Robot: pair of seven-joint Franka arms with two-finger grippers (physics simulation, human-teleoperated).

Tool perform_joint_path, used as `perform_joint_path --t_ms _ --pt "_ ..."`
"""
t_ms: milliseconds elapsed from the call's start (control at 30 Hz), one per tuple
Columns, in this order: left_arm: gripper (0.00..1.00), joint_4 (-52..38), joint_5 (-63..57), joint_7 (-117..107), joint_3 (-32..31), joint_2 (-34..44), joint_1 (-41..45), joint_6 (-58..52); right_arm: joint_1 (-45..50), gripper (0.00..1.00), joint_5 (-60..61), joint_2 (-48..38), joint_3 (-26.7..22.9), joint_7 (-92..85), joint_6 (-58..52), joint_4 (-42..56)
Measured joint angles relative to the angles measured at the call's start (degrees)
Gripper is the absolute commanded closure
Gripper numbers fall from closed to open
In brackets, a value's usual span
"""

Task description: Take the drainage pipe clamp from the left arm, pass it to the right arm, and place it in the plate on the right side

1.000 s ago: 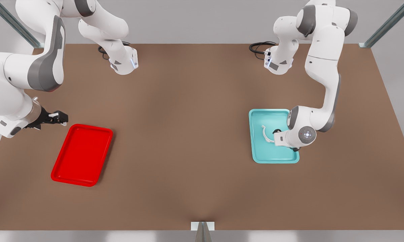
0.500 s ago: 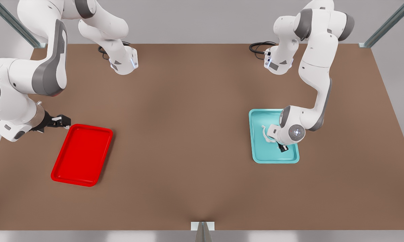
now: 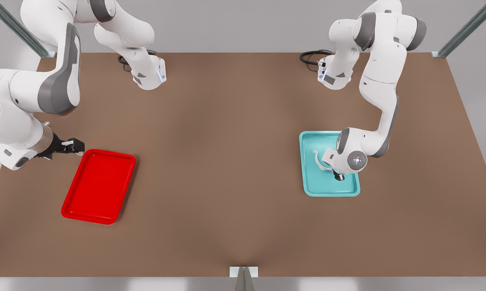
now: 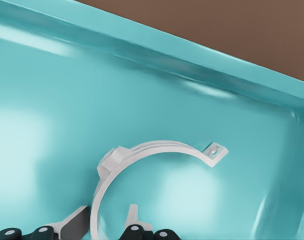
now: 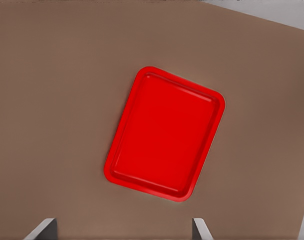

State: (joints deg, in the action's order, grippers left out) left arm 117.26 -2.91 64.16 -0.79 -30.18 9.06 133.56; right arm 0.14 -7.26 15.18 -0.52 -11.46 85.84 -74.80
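The white drainage pipe clamp (image 3: 319,160) lies inside a teal tray (image 3: 309,182) on the front view's right. In the left wrist view the clamp (image 4: 152,149) curves across the tray floor (image 4: 67,115). My left gripper (image 3: 339,176) points down into that tray. It is open (image 4: 104,225), with one finger on each side of the clamp's band. The red plate (image 3: 98,186) rests on the front view's left. My right gripper (image 3: 71,146) hovers open just beyond the plate's far corner, holding nothing. In the right wrist view the plate (image 5: 165,132) lies beyond the spread fingertips (image 5: 44,227).
The brown table (image 3: 227,161) spreads wide between the two trays. Both arm bases (image 3: 148,76) and a black cable (image 3: 309,56) sit along the far edge. Metal frame posts (image 3: 465,28) rise at the back corners, and a bracket (image 3: 243,271) marks the near edge.
The left arm's wrist turned and came down over the teal tray, bringing its fingers around the clamp's band. The right gripper edged slightly toward the plate, then held still.
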Motion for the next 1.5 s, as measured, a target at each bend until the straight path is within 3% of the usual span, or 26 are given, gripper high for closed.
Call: perform_joint_path --t_ms 100,200,267,300,467,667,767,833,1133,1367,1500 --pt "0.48 0.00 0.00 0.43 0.00 -0.01 0.07 -0.47 0.25 0.00 0.23 -0.07 0.08 0.07 0.21 0.33" --pt "0.66 -0.10 1.19 0.76 0.01 0.05 -0.04 -1.45 0.38 0.00 0.36 -0.09 0.16 0.13 0.33 0.85" --pt "0.67 -0.14 2.24 0.93 0.01 -0.02 -0.02 -2.08 0.40 0.00 0.37 -0.09 0.22 0.17 0.37 0.82" --pt "0.78 -0.15 2.59 1.01 0.01 -0.09 -0.02 -2.30 0.43 0.00 0.37 -0.09 0.25 0.18 0.34 0.73" --pt "0.79 -0.31 3.37 1.18 0.32 1.09 -0.40 -2.96 0.57 0.00 0.50 -0.09 0.44 0.27 0.09 0.57" --pt "0.79 -2.73 4.36 -2.50 -1.49 8.99 -0.36 -5.05 0.56 0.00 0.54 -0.04 0.44 0.33 -0.04 0.54" --pt "0.79 -14.04 4.97 -7.32 -4.88 5.16 1.23 -8.11 1.05 0.00 0.54 -0.01 0.44 0.36 0.03 0.64" --pt "0.79 -24.26 4.80 -12.66 -5.95 -0.22 6.72 -10.87 1.41 0.00 0.54 -0.01 0.45 0.37 0.01 0.53" --pt "0.79 -55.88 4.57 -41.83 -6.41 -18.35 23.83 -18.59 2.22 0.00 0.54 0.15 0.74 0.20 -0.02 0.48" --pt "0.79 -60.72 4.77 -60.44 -7.78 -21.67 26.30 -21.09 23.46 0.00 7.93 10.29 1.37 0.07 5.49 2.58" --pt "0.79 -62.09 4.79 -67.52 -8.79 -22.62 26.31 -21.79 27.73 0.00 10.08 12.59 1.48 -0.07 14.35 -0.88"
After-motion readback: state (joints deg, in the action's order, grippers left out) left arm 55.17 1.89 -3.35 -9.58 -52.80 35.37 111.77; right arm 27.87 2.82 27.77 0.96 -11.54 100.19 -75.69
